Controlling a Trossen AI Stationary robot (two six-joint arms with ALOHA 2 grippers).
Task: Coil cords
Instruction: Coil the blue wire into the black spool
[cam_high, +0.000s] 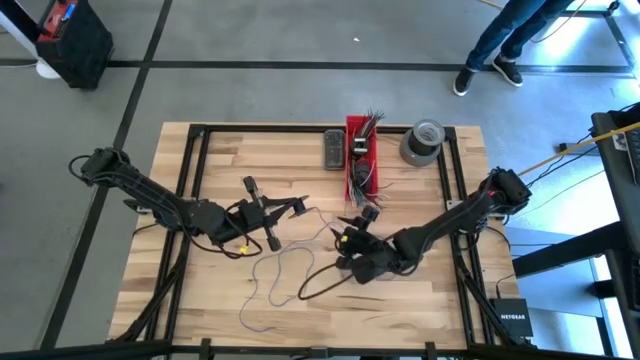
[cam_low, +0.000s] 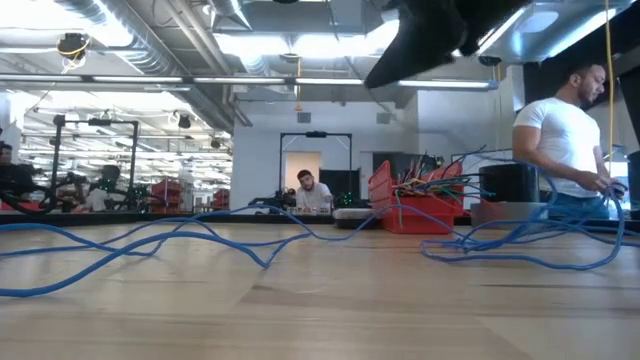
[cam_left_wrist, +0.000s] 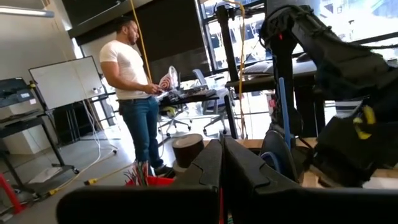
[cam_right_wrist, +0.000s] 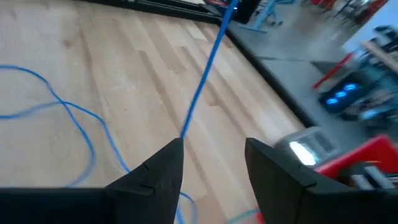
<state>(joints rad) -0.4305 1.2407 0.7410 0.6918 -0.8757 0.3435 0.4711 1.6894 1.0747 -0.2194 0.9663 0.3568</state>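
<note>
Thin blue cords (cam_high: 275, 275) lie in loose loops on the wooden table (cam_high: 200, 300), and in the low view they trail across it (cam_low: 200, 235). My left gripper (cam_high: 303, 206) is near the table's middle, held level and pointing toward the right edge. It is shut (cam_left_wrist: 222, 144) on one cord. That cord (cam_right_wrist: 202, 81) runs as a straight line to my right gripper (cam_high: 352, 225). The right gripper is open (cam_right_wrist: 214, 146) and slants down over the table. My left gripper has the thin cord where it leaves the fingertips (cam_high: 307, 207). The fingers come level from the table's left. Its own shut fingers hide the contact in the wrist view. The cord leads off clear of the table, drawn straight toward my right gripper. My right gripper: the cord meets the tip of one finger (cam_right_wrist: 180, 140) and passes behind it. Whether it touches, I cannot tell.
A red bin (cam_high: 362, 150) of short wire ends stands at the far middle. A dark box (cam_high: 334, 148) is on its left and a grey tape roll (cam_high: 422, 142) on its right. A dark cord loop (cam_high: 320, 280) lies near my right gripper. A person (cam_high: 500, 40) stands beyond the far edge.
</note>
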